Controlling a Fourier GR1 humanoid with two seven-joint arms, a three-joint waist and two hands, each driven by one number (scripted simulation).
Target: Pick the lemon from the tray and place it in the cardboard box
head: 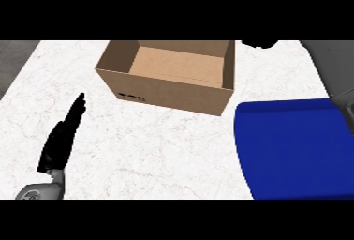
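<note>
The open cardboard box (166,89) stands at the back middle of the counter, and the part of its inside that shows holds nothing. The blue tray (294,147) lies at the right, running out of the view's right edge; nothing shows on its visible surface. No lemon is visible anywhere. My left hand (62,138) is at the lower left with straight fingers pointing up toward the box, well apart from it and holding nothing. A bit of my right hand shows at the top edge, just right of the box.
The white marble counter (159,150) stretches between the left hand and the tray. A small dark shape (259,44) sits at the top edge behind the box's right corner; it is a bit of my right hand. Grey floor borders the counter at left; the grey at right is my right arm.
</note>
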